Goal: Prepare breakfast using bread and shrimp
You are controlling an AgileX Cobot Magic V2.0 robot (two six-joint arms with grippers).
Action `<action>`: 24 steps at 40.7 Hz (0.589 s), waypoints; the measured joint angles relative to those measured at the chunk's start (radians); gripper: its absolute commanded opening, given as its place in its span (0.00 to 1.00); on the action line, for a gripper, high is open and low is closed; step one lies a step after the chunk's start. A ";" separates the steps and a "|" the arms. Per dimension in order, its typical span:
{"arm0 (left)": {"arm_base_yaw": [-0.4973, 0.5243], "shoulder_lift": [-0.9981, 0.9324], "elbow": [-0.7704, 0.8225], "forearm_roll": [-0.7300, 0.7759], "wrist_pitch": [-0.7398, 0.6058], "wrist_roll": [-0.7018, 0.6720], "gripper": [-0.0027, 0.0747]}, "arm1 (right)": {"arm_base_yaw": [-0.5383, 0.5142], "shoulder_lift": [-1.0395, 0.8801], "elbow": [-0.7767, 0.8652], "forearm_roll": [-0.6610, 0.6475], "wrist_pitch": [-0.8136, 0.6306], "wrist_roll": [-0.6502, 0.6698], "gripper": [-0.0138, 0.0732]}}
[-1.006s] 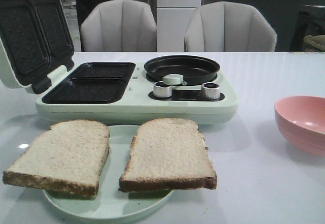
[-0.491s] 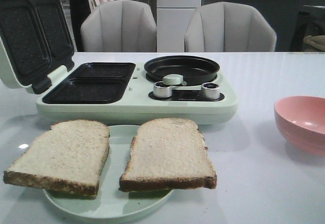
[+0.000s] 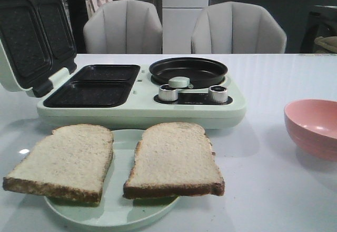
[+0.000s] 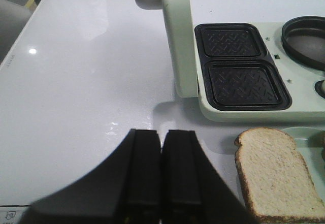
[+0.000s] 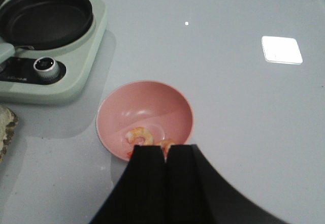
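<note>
Nothing looks started yet. Both slices of bread (image 3: pixel 118 161) lie side by side on the plate (image 3: pixel 118 213) at 6 o'clock of the open cooker (image 3: pixel 139 92), whose grill wells and round pan (image 3: pixel 188 70) are bare. The shrimp (image 5: pixel 139 135) sit in the pink bowl (image 5: pixel 144 113), out at 3 o'clock. The left gripper (image 4: pixel 161 176) and right gripper (image 5: pixel 166 176) hang above the table, fingers pressed together, holding nothing. All loading and cooking remains
</note>
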 measured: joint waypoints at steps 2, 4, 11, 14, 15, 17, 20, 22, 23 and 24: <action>0.000 0.006 0.000 -0.002 0.000 0.000 0.17 | 0.000 0.015 0.000 0.000 0.007 0.000 0.20; 0.000 0.009 0.000 -0.002 0.002 0.000 0.17 | 0.000 0.028 0.000 0.000 0.009 0.000 0.20; 0.000 0.017 0.000 -0.008 0.004 0.000 0.33 | 0.000 0.063 0.000 0.000 0.016 0.000 0.40; 0.000 0.022 0.000 -0.010 0.004 0.000 0.51 | 0.000 0.077 0.000 0.000 0.020 0.000 0.60; 0.000 0.024 0.000 -0.012 0.004 0.000 0.58 | 0.000 0.083 0.000 0.000 0.021 0.000 0.67; 0.000 0.029 0.000 -0.018 0.004 0.000 0.70 | 0.000 0.094 0.000 0.000 0.021 0.000 0.77; 0.000 0.033 0.000 -0.025 0.004 0.000 0.80 | 0.000 0.107 0.000 0.000 0.021 0.000 0.85; 0.000 0.035 0.000 -0.031 0.004 0.000 0.80 | 0.000 0.114 0.000 0.000 0.021 0.000 0.86; 0.000 0.035 0.000 -0.034 0.004 0.000 0.80 | 0.000 0.119 0.000 0.000 0.021 0.000 0.86; 0.000 0.035 0.000 -0.034 0.004 0.000 0.79 | 0.000 0.123 0.000 0.000 0.021 0.000 0.86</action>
